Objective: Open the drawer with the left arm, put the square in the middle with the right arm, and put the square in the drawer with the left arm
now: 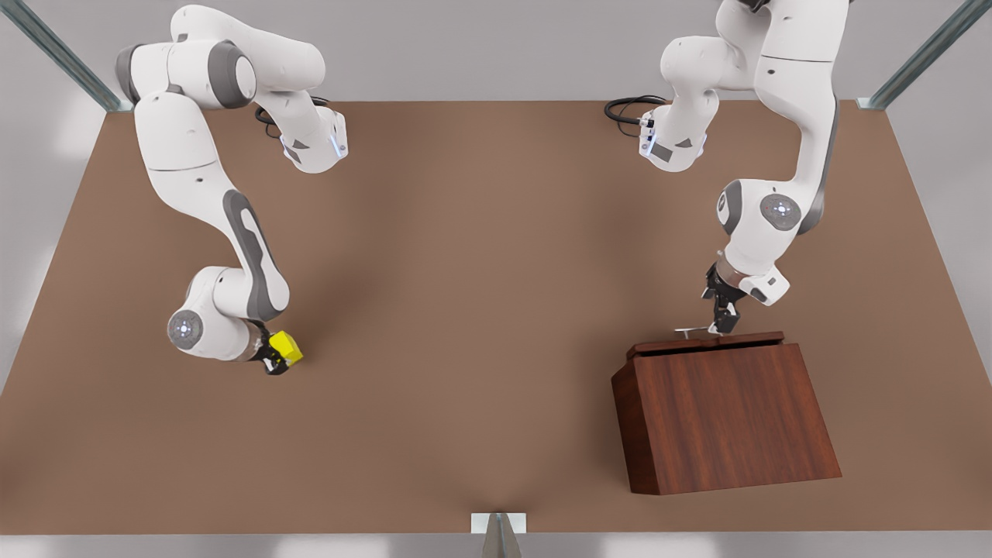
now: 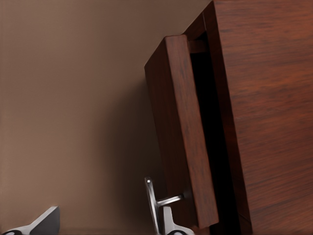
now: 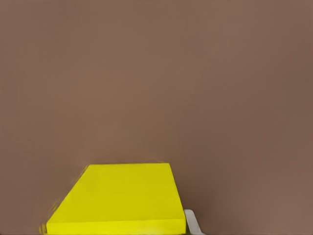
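At lower right, my left gripper [image 1: 721,319] hooks the drawer [image 1: 705,341] handle [image 1: 692,330] — I'd pull straight; right gripper [image 1: 277,358] clasps the square [image 1: 286,347].

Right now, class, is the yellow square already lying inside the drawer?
No. In the front view the square sits at the right gripper, far across the table from the drawer.

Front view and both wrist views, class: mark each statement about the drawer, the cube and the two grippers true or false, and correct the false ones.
1. The drawer is slightly open. True.
2. The left gripper is at the handle. True.
3. The cube lies inside the drawer. False: it sits between the right gripper's fingers, far from the cabinet.
4. The cube is red. False: yellow.
5. The cabinet stands on the front view's left. False: on its right.
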Controlling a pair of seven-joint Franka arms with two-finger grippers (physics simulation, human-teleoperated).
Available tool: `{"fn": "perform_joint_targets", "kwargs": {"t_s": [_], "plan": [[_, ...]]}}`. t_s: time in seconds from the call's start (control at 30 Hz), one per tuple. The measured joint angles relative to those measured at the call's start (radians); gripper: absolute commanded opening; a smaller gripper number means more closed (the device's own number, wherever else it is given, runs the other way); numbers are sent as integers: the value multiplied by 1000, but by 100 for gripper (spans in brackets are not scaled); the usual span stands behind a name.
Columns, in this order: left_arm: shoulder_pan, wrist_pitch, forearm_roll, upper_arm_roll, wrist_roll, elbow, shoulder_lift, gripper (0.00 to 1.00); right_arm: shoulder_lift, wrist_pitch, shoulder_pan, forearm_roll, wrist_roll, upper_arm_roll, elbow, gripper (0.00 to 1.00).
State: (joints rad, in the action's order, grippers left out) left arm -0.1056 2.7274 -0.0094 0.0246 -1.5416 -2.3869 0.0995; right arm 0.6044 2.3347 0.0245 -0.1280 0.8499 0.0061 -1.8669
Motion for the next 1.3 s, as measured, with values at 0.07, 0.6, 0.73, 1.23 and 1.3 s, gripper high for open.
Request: {"fn": "perform_joint_targets", "kwargs": {"t_s": [0.07, 0.6, 0.73, 1.23, 1.3], "plan": [[-2, -6, -1, 0, -11, -2, -7, 100, 9, 0, 2, -1, -14, 0, 2, 73], [-20, -106, -2, 1, -21, -26, -56, 100, -205, -160, -202, -5, 183, 86, 12, 45], [-20, -121, -3, 0, -21, -27, -61, 100, -214, -213, -394, -3, 512, 89, 84, 46], [-40, -193, -3, 0, -58, -34, -91, 100, 149, -192, -838, 44, 1192, 88, 500, 45], [-46, -193, -3, 0, -67, -40, -97, 100, 167, -190, -873, 47, 1162, 89, 535, 46]]}}
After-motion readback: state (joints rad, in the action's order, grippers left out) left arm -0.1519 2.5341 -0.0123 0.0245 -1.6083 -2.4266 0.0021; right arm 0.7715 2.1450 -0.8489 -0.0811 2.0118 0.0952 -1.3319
